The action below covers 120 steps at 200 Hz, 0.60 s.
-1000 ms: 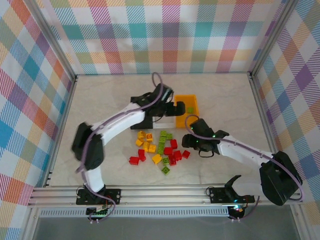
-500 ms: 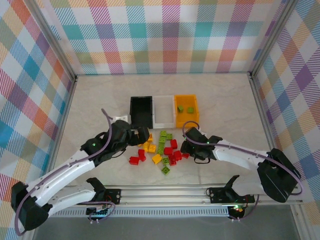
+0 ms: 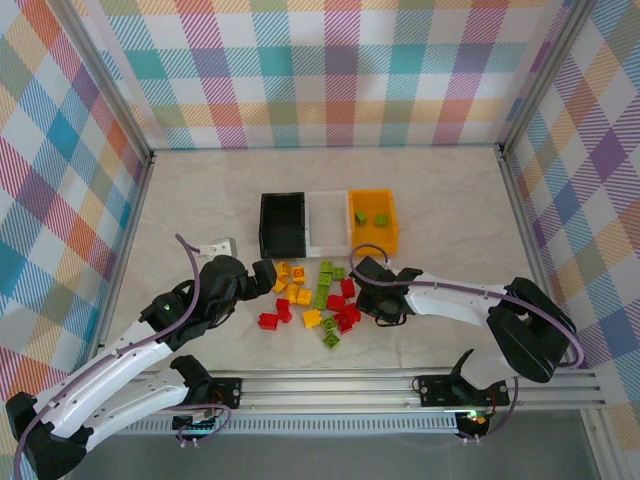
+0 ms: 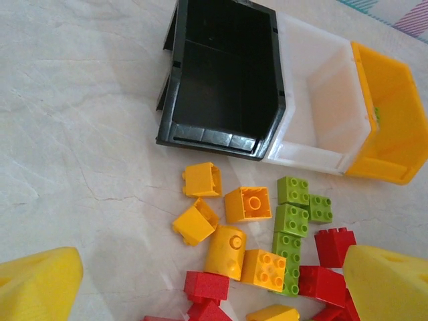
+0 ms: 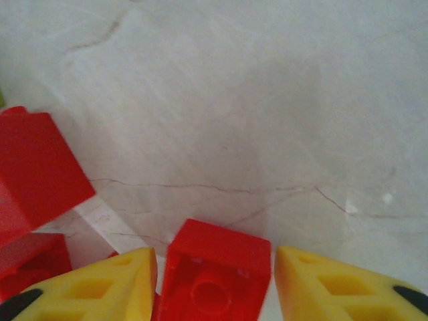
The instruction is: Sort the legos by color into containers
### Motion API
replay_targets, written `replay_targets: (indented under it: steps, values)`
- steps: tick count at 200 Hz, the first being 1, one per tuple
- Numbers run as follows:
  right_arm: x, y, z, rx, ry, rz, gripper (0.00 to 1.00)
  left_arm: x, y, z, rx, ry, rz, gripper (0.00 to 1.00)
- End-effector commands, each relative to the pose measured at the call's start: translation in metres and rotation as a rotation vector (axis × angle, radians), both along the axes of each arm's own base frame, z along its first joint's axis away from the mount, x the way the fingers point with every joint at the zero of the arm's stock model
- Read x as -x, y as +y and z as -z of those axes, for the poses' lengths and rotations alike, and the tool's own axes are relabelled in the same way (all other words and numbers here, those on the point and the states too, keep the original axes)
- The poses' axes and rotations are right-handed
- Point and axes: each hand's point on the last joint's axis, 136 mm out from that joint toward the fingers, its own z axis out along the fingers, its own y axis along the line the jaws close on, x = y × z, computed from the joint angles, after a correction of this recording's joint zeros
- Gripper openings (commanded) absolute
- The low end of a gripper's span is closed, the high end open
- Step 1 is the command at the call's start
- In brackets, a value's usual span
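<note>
The legos lie in a loose pile of yellow-orange, red and lime green bricks in front of the three bins. The black bin, white bin and orange-yellow bin stand side by side; two green bricks lie in the orange-yellow one. My left gripper hovers at the pile's left edge, open, over yellow bricks and red ones. My right gripper is low at the pile's right edge, its fingers open on either side of one red brick.
The black bin and white bin look empty in the left wrist view. Bare marbled tabletop extends right of the bins and left of the pile. Aluminium rails run along the near edge, with plaid walls around.
My left arm has swung back from over the bins to the left edge of the pile. My right gripper has come down and settled around a red brick.
</note>
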Motion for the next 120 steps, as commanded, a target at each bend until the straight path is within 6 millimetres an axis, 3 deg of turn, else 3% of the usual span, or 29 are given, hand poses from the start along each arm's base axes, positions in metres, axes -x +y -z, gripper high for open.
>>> replay_targets:
  steps: [1, 27, 71, 103, 120]
  values:
    - [0.012, -0.015, 0.008, 0.053, 0.041, 0.031, 0.42, 0.003, 0.008, 0.007, -0.045, 0.009, -0.017, 1.00]
    - [0.008, -0.020, 0.000, 0.063, -0.003, 0.017, 0.32, 0.003, 0.009, 0.009, -0.061, 0.019, -0.019, 1.00]
    - [-0.020, -0.003, -0.059, 0.037, -0.181, -0.135, 0.26, 0.003, 0.016, 0.016, -0.094, 0.042, -0.053, 1.00]
    - [-0.060, 0.044, -0.114, -0.056, -0.322, -0.346, 0.27, 0.006, 0.008, 0.020, -0.071, 0.056, -0.014, 1.00]
    - [-0.088, 0.069, -0.130, -0.058, -0.345, -0.410, 0.27, 0.008, 0.007, 0.026, -0.066, 0.073, -0.001, 1.00]
